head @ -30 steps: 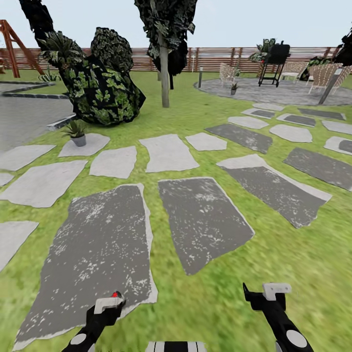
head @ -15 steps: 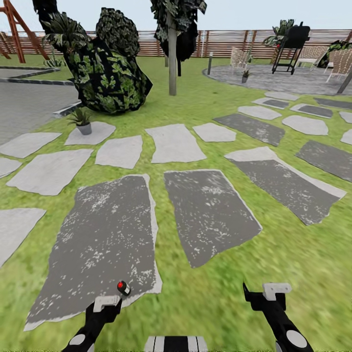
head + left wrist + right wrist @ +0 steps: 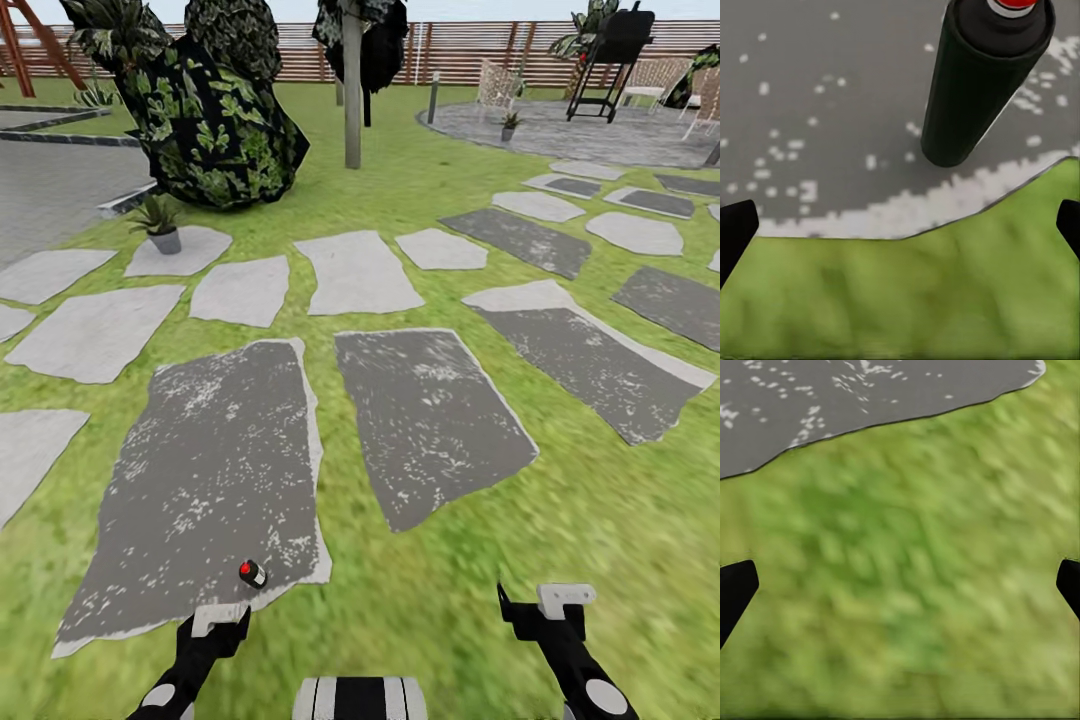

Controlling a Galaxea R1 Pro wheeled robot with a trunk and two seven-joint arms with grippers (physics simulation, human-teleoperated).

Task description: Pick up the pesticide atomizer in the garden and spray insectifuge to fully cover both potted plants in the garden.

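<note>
The pesticide atomizer (image 3: 252, 574) stands upright on the near corner of a dark stepping stone (image 3: 215, 480), close to the stone's edge where the lawn begins, its long axis vertical with the red top up. It lies just ahead of the left end effector (image 3: 218, 622) and slightly toward the robot's middle, apart from it. The right end effector (image 3: 548, 602) hovers over grass, well off to the side, so the left arm is judged nearer. Both end effectors are released, fingers spread, holding nothing
</note>
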